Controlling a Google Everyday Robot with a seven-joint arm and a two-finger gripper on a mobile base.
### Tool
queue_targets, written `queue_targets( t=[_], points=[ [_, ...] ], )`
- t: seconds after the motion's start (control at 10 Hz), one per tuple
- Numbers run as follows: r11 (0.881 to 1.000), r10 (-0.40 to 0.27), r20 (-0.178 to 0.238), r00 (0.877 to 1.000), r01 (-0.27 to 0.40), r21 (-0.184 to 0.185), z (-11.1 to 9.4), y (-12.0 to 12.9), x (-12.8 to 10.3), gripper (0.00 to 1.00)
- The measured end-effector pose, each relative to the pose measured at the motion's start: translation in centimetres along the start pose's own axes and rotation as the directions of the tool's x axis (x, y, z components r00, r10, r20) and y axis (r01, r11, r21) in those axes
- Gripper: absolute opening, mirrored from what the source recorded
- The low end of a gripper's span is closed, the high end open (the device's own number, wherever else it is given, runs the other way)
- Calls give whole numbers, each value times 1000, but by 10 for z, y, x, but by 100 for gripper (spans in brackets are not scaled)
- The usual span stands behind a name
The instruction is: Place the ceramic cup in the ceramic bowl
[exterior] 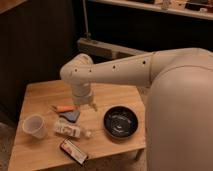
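The arm (125,70) reaches in from the right over the table (40,92); its wrist bends down and the gripper (86,105) hangs above the middle of the tabletop, pointing straight down; the jaws stand wide apart and hold nothing.

The cup (34,126) stands upright near the left edge of the table, well apart from the gripper and lower-left of it; nothing touches it. The bowl (120,122) sits on the right part of the table, near the front edge, with a glossy dark inside; it lies to the lower right of the gripper, apart from it, and far from the cup.

Between cup and bowl a bottle (69,130) lies on its side, its small cap toward the bowl. Just behind the bottle lies a blue-grey item (71,115), and behind that an orange item (64,108), both close to the gripper's left side; whether the gripper touches either I cannot tell. A dark packet (73,151) with a red and white face lies near the front edge, in front of the bottle.
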Motion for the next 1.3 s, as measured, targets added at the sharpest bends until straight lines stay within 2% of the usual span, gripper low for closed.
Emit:
queue_targets(
  t=[0.3,0.6,1.3],
  points=[
    [999,-35,-1,999,35,1,0,0,0,65],
    [1000,15,-1,1000,-15,2,0,-1,1,65],
    [1000,15,1,1000,-15,0,0,0,0,65]
  ],
)
